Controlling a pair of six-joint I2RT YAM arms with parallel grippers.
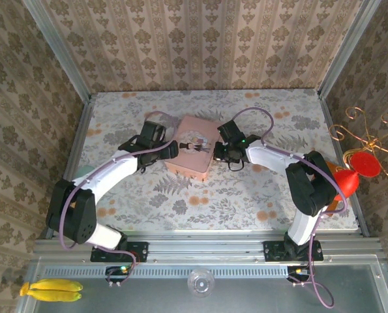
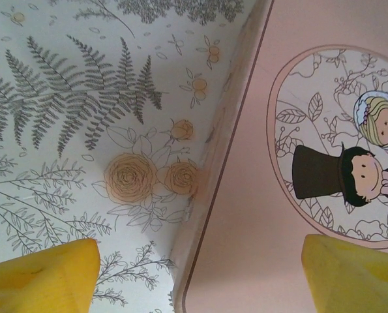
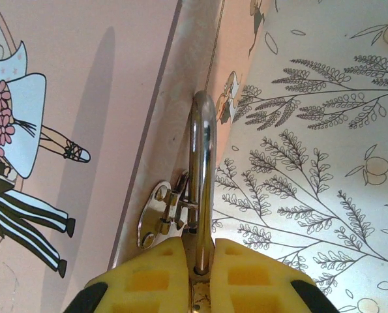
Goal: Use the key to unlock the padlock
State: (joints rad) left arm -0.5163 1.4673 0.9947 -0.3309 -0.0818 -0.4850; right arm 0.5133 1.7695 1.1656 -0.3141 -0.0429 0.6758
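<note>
1. The padlock [image 3: 202, 163] is hanging at the side wall of the tin [image 3: 96, 98]. Its silvery shackle is passing through a small metal hasp [image 3: 162, 218] and standing up along that wall.
2. The right fingers [image 3: 167, 274] are clenching the padlock's lower end, one yellow pad on each side. The body is sitting mostly hidden between them.
3. The tin is lying flat on the flowered bench [image 1: 246, 189] with its pink lid shut, so anything inside is hidden. The lid is showing a cartoon bride and groom.
4. The left fingers [image 2: 40, 277] are standing released and wide apart, grasping nothing. They are straddling the tin's opposite edge, one over the lid and one over the bench.
5. In the top view, both arms are reaching in from either side, meeting at the tin near the bench's middle.
6. Bananas [image 1: 50, 289] are lying on the metal ledge at the near left corner, and a red cone [image 1: 347, 182] is sitting just past the bench's right rail.
</note>
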